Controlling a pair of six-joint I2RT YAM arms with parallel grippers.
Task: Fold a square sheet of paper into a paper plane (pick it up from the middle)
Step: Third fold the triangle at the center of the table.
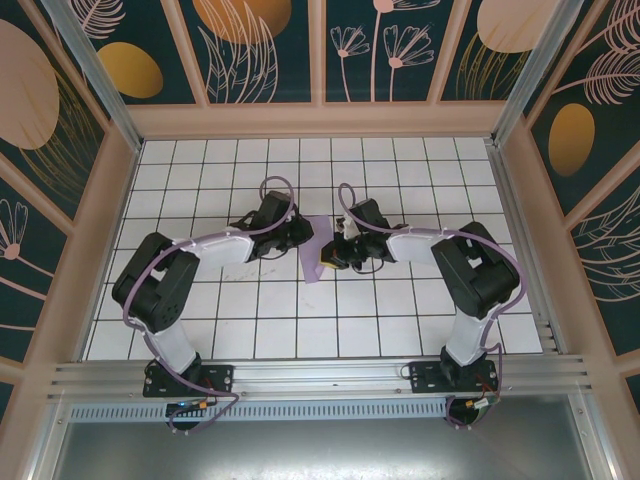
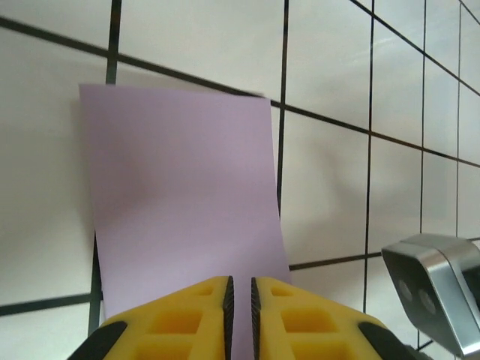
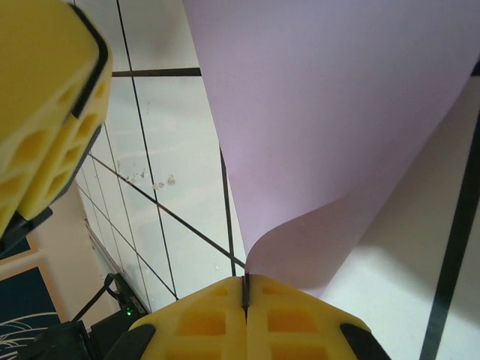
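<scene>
Pinching paper (image 2: 180, 195) with the right arm | left gripper (image 2: 240, 300) fingers closing over the paper | right gripper (image 3: 245, 289) clamped where it curls | paper at worktop (image 1: 400, 330) centre, likely positioned for creasing

Bright, even overhead light on the white tabletop (image 1: 250, 340), with no hard glare. In the left wrist view a soft grey shadow trails the left edge of the square sheet of paper (image 2: 180, 210), and the left hand (image 2: 240, 283) is blurred up close. In the right wrist view the right hand (image 3: 244, 281) is soft and the paper's curl is shaded underneath.
</scene>
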